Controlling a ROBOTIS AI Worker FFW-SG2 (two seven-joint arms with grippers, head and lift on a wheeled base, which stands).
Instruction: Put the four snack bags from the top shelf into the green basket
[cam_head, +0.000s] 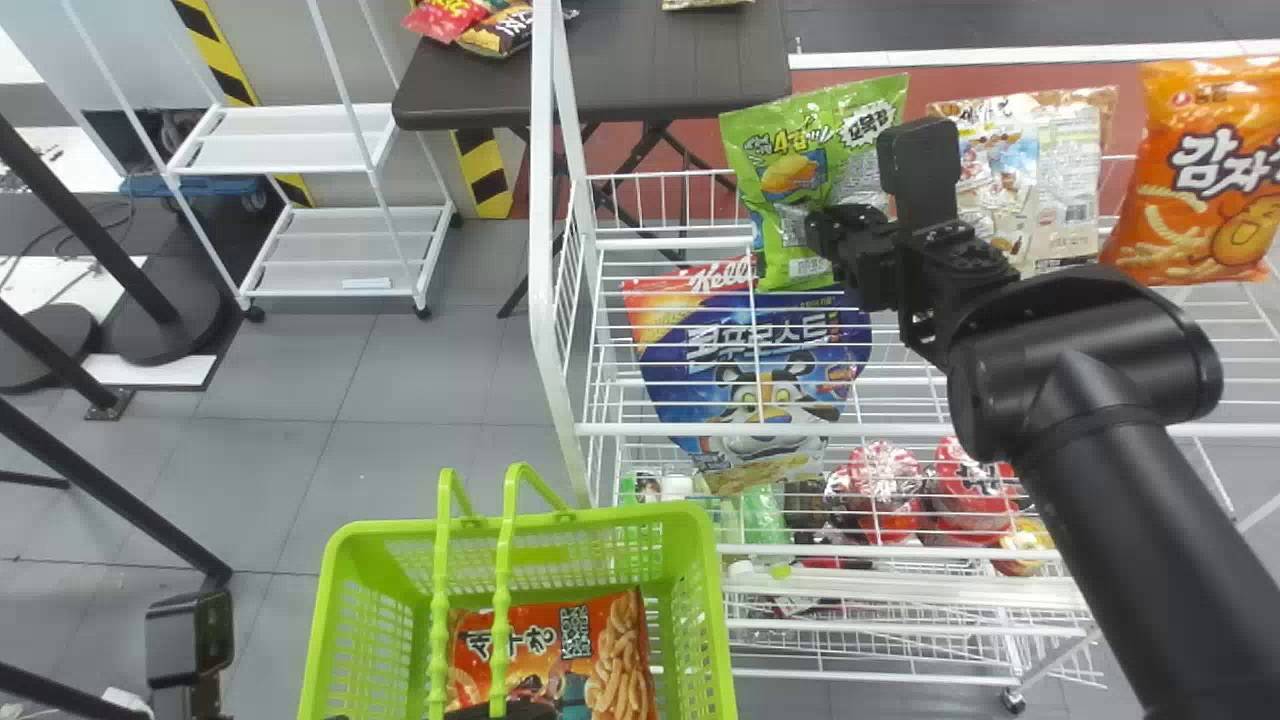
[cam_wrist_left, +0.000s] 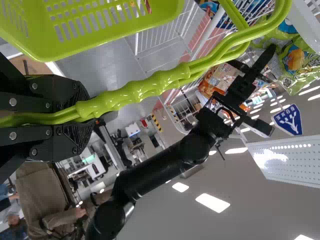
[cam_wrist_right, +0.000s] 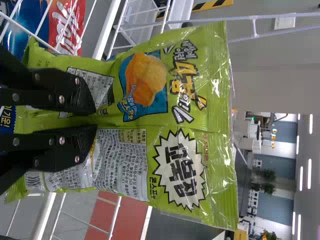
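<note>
At the shelf's upper left, my right gripper (cam_head: 835, 228) is shut on the green snack bag (cam_head: 798, 160), which stands roughly upright. The right wrist view shows the right gripper (cam_wrist_right: 95, 119) pinching the middle of the green bag (cam_wrist_right: 170, 75). Right of it are a beige bag (cam_head: 1065, 215) and an orange bag (cam_head: 1200, 190). An orange-red bag (cam_head: 535, 650) lies in the green basket (cam_head: 690, 600). My left gripper (cam_head: 500, 710) is at the basket's handles; in the left wrist view the left gripper (cam_wrist_left: 82, 112) is shut on the handles (cam_wrist_left: 145, 87).
A blue cereal bag (cam_head: 750, 390) shows behind the wires of the white rack (cam_head: 560, 300), with red packages (cam_head: 880, 490) lower down. A dark table (cam_head: 670, 70) with snack bags stands behind, a white shelf cart (cam_head: 330, 215) at the left. Dark poles cross the left edge.
</note>
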